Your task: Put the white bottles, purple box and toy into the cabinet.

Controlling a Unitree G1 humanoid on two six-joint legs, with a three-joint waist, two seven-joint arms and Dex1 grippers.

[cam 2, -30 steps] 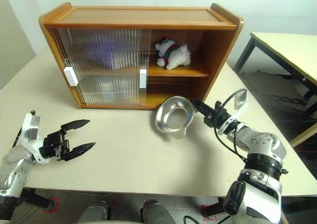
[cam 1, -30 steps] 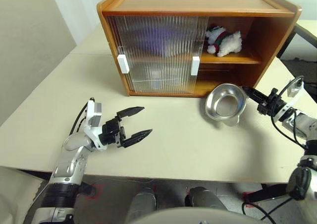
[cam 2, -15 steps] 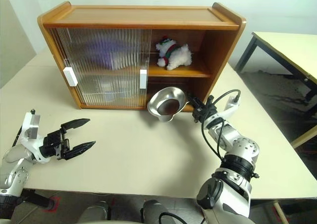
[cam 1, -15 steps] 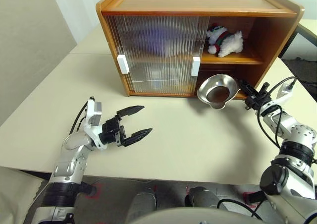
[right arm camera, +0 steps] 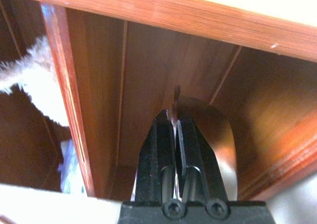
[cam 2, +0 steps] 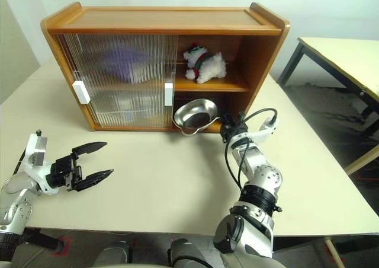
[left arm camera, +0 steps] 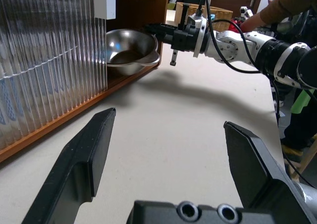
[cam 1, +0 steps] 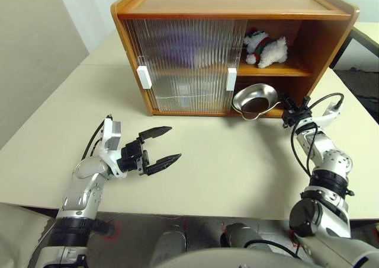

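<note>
1. Left eye view: the cabinet sits on the counter, right side open, both ribbed doors slid over its left side.
2. Toy lies on the cabinet's middle shelf, in the open part.
3. Purple box is a blur behind the doors, upper level.
4. Right tool is pinching the rim of a metal bowl, held at the cabinet's lower opening.
5. Left tool has its fingers spread wide, nothing in it, well in front of the cabinet.
</note>
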